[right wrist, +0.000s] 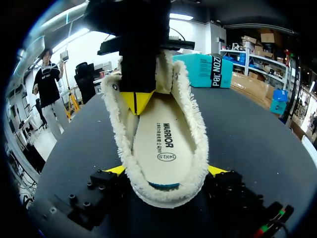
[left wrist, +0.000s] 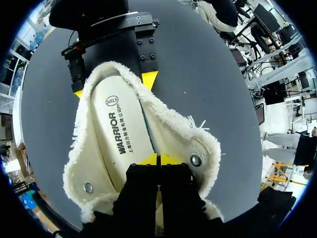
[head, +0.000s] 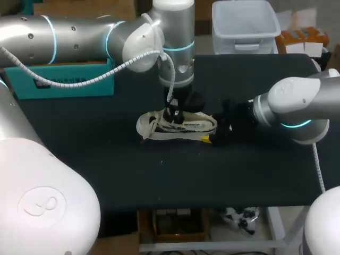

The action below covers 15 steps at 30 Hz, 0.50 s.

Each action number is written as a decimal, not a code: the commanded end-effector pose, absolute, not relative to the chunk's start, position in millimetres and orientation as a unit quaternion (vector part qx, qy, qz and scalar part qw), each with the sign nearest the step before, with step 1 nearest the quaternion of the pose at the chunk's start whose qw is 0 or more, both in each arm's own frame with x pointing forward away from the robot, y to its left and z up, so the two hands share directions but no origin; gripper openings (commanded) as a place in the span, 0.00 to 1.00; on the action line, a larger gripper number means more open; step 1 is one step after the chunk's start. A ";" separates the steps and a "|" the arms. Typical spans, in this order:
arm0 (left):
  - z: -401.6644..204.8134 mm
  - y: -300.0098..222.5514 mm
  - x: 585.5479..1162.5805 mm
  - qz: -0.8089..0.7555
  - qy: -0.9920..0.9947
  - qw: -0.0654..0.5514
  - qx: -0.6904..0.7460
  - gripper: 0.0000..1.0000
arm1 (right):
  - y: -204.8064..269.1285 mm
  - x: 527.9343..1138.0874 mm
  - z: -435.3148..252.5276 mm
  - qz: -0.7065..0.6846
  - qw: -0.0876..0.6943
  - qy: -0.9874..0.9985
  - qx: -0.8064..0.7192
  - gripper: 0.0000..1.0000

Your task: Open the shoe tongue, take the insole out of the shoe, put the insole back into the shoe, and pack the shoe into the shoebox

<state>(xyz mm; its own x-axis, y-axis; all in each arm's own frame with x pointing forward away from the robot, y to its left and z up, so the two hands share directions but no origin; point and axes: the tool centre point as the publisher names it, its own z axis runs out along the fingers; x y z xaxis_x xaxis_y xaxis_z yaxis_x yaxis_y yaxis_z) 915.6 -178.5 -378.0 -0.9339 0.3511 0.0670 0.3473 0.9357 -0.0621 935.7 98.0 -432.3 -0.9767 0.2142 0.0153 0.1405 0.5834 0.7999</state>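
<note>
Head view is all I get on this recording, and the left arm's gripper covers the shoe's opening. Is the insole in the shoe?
Observer: Yes. Both wrist views show the insole lying flat inside the shoe.
Operator: And that gripper's fingers?
Observer: The left gripper has its yellow tips pressed together over the insole, at the eyelet end of the opening. I cannot tell whether they pinch anything.
Operator: Is the other arm holding the heel?
Observer: Yes. The right gripper has a yellow tip against each side of the heel.
</note>
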 end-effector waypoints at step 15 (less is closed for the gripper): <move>-405.4 -175.7 905.3 0.015 -0.992 0.019 -0.126 0.00 | 94.9 939.4 -443.0 0.447 0.043 0.888 0.100 0.00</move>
